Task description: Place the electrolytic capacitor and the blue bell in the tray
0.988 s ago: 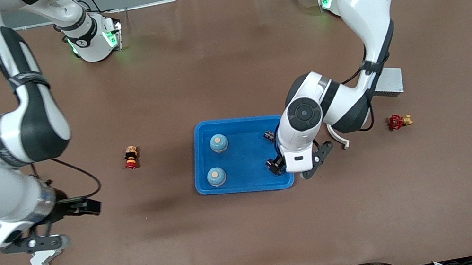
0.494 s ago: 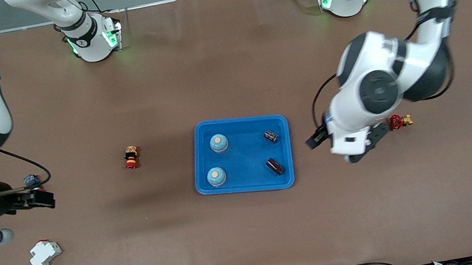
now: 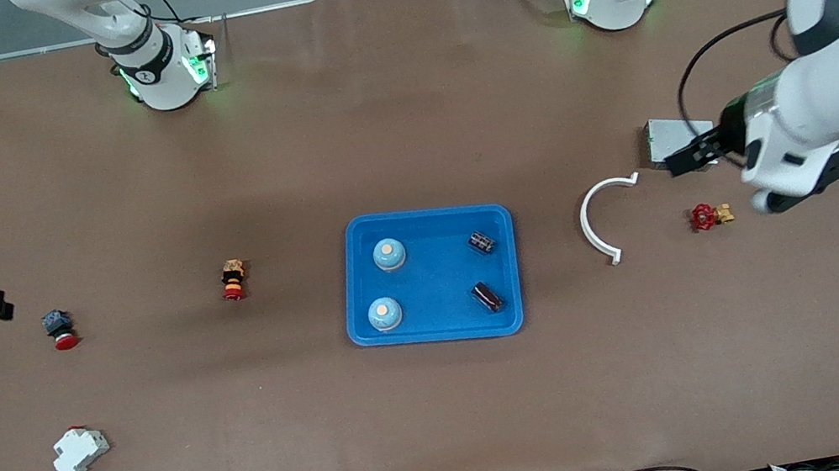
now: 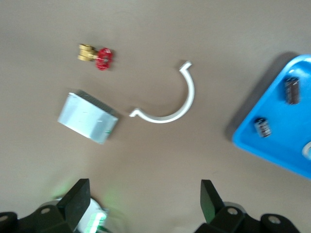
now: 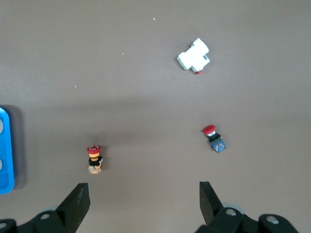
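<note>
The blue tray (image 3: 441, 334) holds two blue bells (image 3: 389, 254) and two capacitors (image 3: 481, 242) — both arms hang high over the table's (image 3: 450, 418) ends.

The tray (image 3: 439, 328) looks like smooth, glossy blue plastic. The table covering (image 3: 453, 434) is matt brown, paper-like. The small box (image 4: 88, 118) looks like dull grey metal; the curved clip (image 3: 596, 219) like white plastic.

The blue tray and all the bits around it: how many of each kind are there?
Blue tray: 1
Blue bells: 2
Capacitors: 2
Red-capped buttons: 2
White breaker: 1
White curved clip: 1
Red valve: 1
Grey box: 1
Total: 11
</note>
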